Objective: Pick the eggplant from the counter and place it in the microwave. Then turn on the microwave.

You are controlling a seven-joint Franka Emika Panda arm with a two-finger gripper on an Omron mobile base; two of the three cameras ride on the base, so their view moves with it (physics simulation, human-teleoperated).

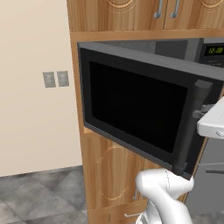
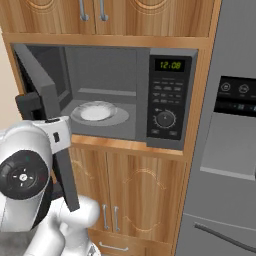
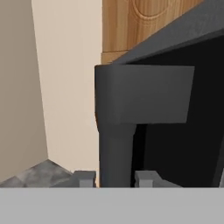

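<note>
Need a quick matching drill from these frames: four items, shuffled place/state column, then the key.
Items:
1. microwave door
2. turntable plate
3. green display
4. tool

States or places:
A. astride the door's bar handle
B. swung open
C. top of the button panel
D. inside the microwave cavity

Pairs: 1-B, 2-D, 3-C, 4-A

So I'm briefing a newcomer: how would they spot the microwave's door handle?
Find the microwave set in the wooden cabinet wall beside the grey fridge. Its black glass door stands swung open. The handle is the dark vertical bar along the door's free edge, unlike the slim silver cabinet pulls above.
</note>
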